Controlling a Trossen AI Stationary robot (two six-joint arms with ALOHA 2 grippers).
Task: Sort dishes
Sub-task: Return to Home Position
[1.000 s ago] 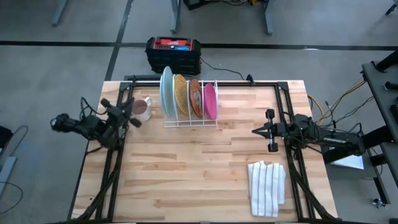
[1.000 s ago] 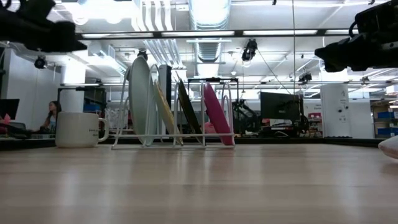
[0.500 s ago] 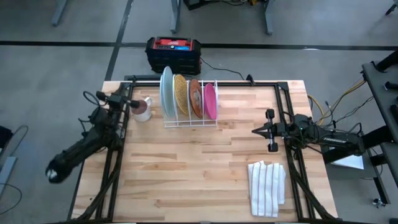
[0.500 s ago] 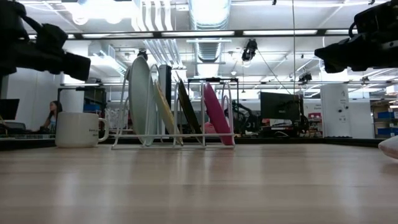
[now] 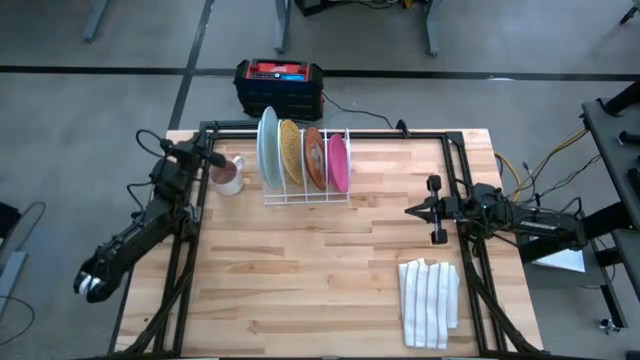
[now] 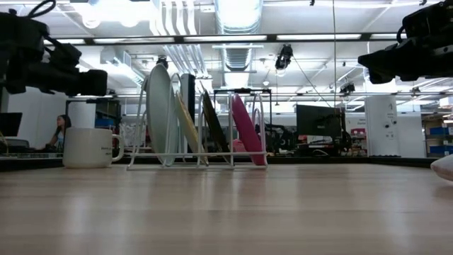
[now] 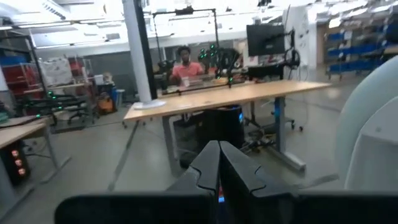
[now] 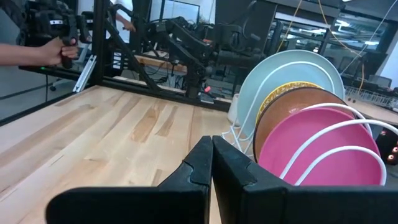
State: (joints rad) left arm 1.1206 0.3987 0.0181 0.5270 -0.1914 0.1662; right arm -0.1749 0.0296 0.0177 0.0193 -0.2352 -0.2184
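Four plates stand on edge in a white wire rack (image 5: pixel 306 190) at the table's far middle: pale teal (image 5: pixel 268 148), yellow speckled (image 5: pixel 290 151), orange-brown (image 5: pixel 314 156) and magenta-pink (image 5: pixel 338 162). All four also show in the right wrist view, the pink one (image 8: pixel 317 155) nearest. My left gripper (image 5: pixel 218 160) is shut and empty, in the air beyond the white mug (image 5: pixel 229 176), left of the rack. My right gripper (image 5: pixel 410 211) is shut and empty, in the air right of the rack, pointing at it.
A white striped folded cloth (image 5: pixel 430 301) lies near the table's front right corner. The mug (image 6: pixel 89 147) stands left of the rack. A black-and-red box (image 5: pixel 279 85) sits on the floor behind the table. People sit in the room beyond.
My left arm has unfolded and stretched out. Its gripper has gone toward the table's far edge and now hangs beyond the mug. My right arm has kept still. The plates have not moved.
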